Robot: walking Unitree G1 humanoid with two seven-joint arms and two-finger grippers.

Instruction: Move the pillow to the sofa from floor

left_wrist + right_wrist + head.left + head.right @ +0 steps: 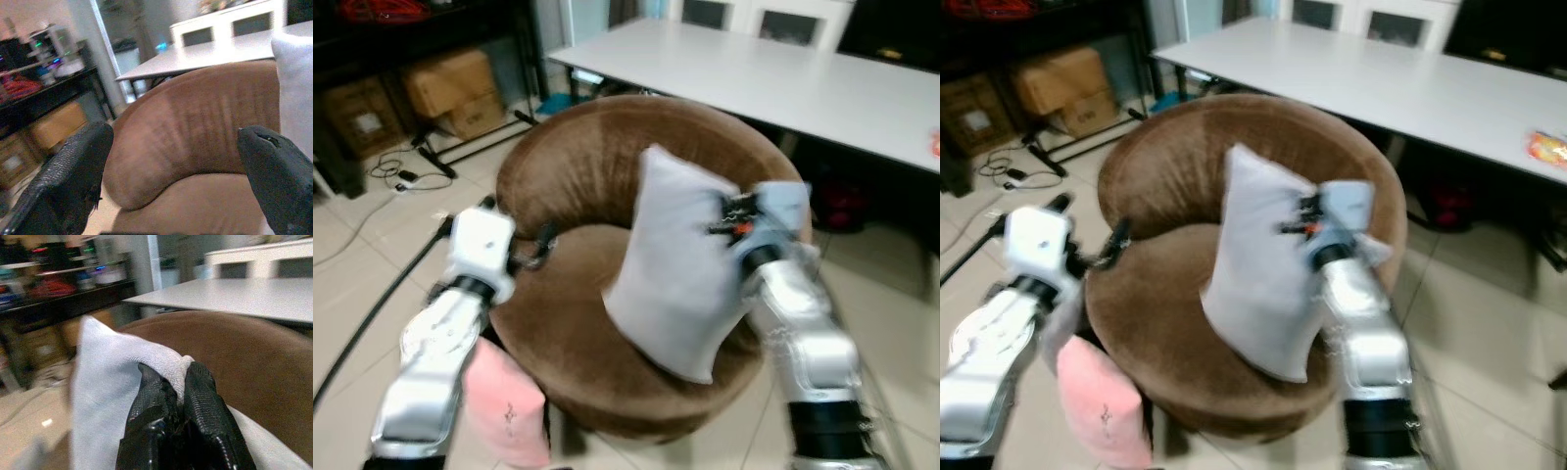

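The soft grey fabric pillow (680, 264) stands tilted on the round brown velvet sofa (568, 176) seat, its edge pinched in the right gripper (178, 387). It looks light and floppy, best held by a bunched corner. The left gripper (176, 171), spread wide, faces the sofa's backrest.

The room is bright with soft, even light. The white table (783, 83) at the top of the head views shines pale, almost washed out. Under it, and at the shelves in the upper left, it is dark. The head views are a bit fuzzy all over. In the right wrist view the far shelves look smeared, while the black fingers (195, 421) up close are sharper.
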